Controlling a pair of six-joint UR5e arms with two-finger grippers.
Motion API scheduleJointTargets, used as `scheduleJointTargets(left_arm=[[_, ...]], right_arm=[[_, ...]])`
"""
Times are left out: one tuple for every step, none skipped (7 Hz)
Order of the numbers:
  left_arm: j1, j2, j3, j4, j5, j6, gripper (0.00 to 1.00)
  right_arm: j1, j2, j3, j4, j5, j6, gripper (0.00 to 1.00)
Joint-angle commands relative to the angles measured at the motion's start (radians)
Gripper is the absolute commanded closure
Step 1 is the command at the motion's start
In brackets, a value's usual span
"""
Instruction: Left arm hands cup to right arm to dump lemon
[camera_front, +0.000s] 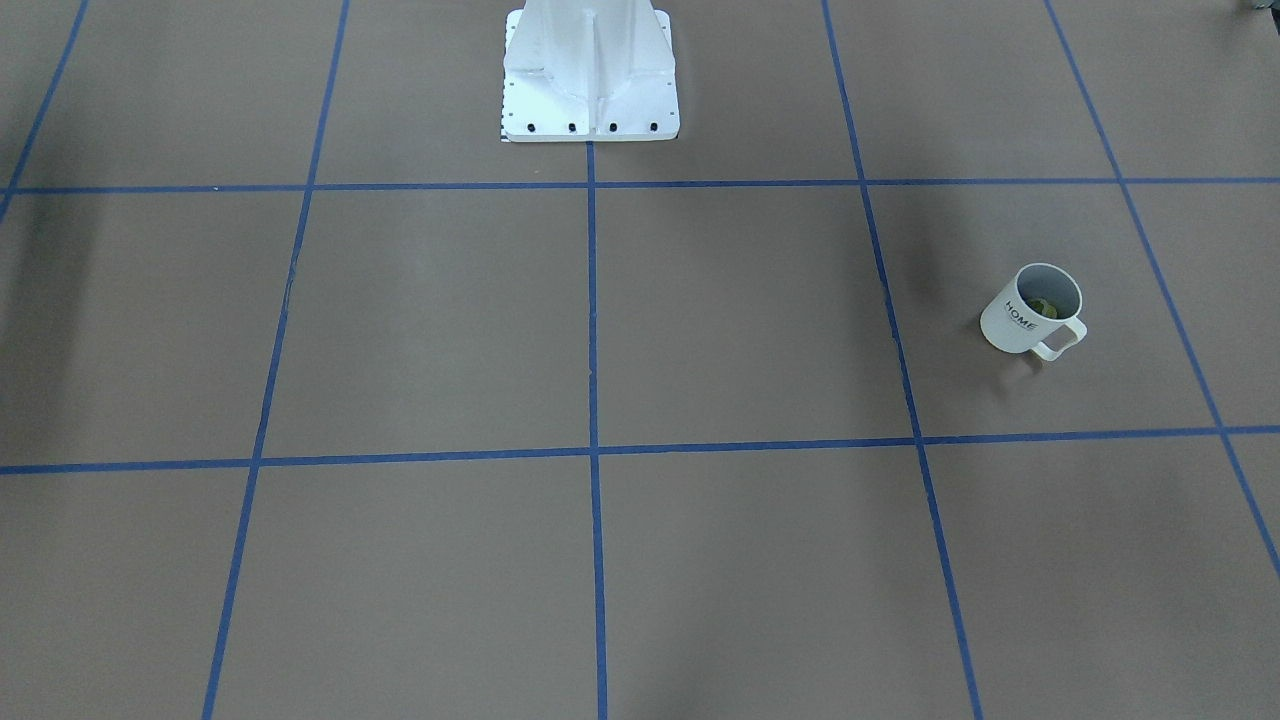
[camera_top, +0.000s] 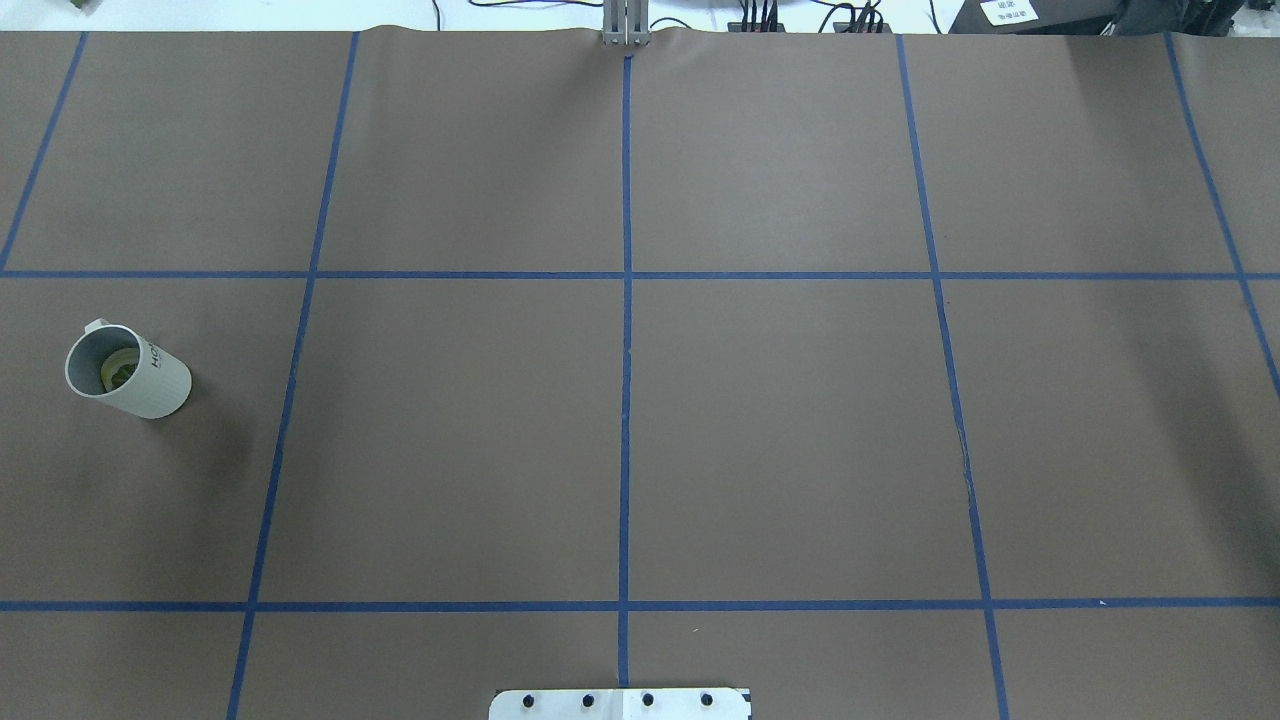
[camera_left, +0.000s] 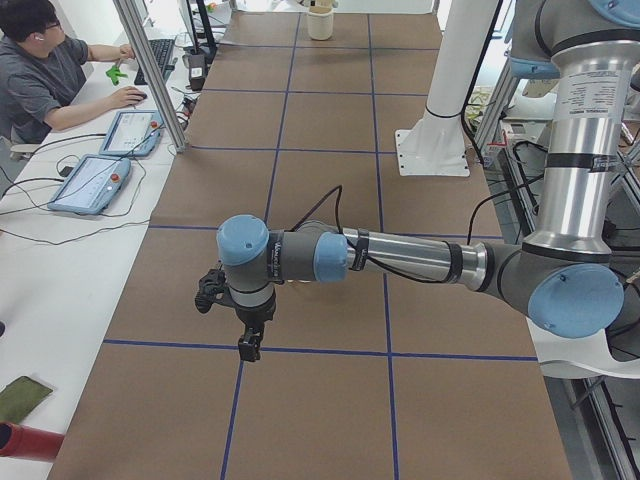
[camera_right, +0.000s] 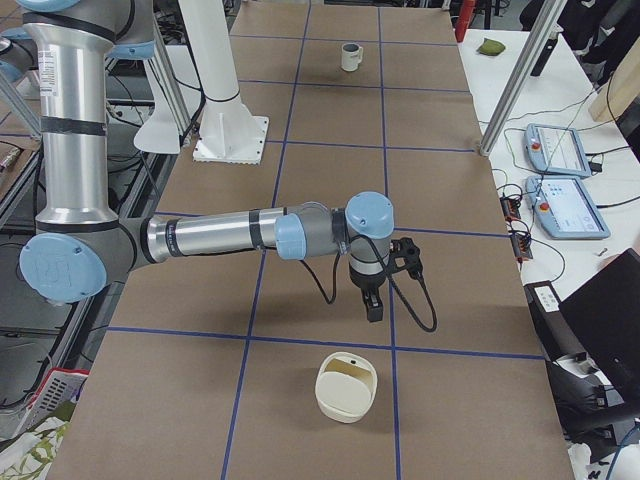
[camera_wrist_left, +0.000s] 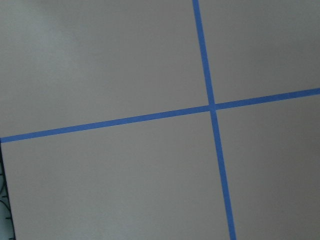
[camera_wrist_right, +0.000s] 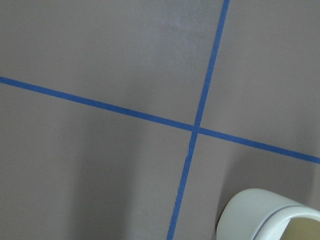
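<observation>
The white "HOME" cup (camera_top: 128, 372) stands upright on the brown table at the left of the overhead view, and it also shows in the front-facing view (camera_front: 1033, 311) and far off in the right side view (camera_right: 350, 57). The yellow-green lemon (camera_top: 117, 373) lies inside it (camera_front: 1044, 307). My left gripper (camera_left: 250, 345) hangs over a blue line in the left side view, where the wrist hides the cup. My right gripper (camera_right: 373, 305) hangs above the table near the other end, far from the cup. Both show only in side views, so I cannot tell whether they are open or shut.
A cream container (camera_right: 347, 388) sits just beyond my right gripper, its rim showing in the right wrist view (camera_wrist_right: 260, 212). The white robot base (camera_front: 590, 80) stands at the middle of the table's long edge. A person (camera_left: 45, 70) sits at a side desk with tablets (camera_left: 90, 183).
</observation>
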Motion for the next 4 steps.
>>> scheduleJointTargets(left_arm=[[0.002, -0.015, -0.073, -0.020, 0.018, -0.053, 0.00], [0.003, -0.026, -0.075, -0.145, 0.018, -0.061, 0.00], [0.003, -0.026, -0.074, -0.208, 0.009, -0.148, 0.00], [0.003, -0.012, -0.098, -0.233, -0.034, -0.282, 0.00]], right_arm=[[0.000, 0.025, 0.066, 0.034, 0.003, 0.003, 0.00], [-0.001, 0.023, 0.067, 0.131, 0.005, 0.056, 0.00], [-0.003, 0.025, 0.067, 0.187, 0.009, 0.130, 0.00], [-0.012, 0.017, 0.057, 0.247, 0.022, 0.147, 0.00]])
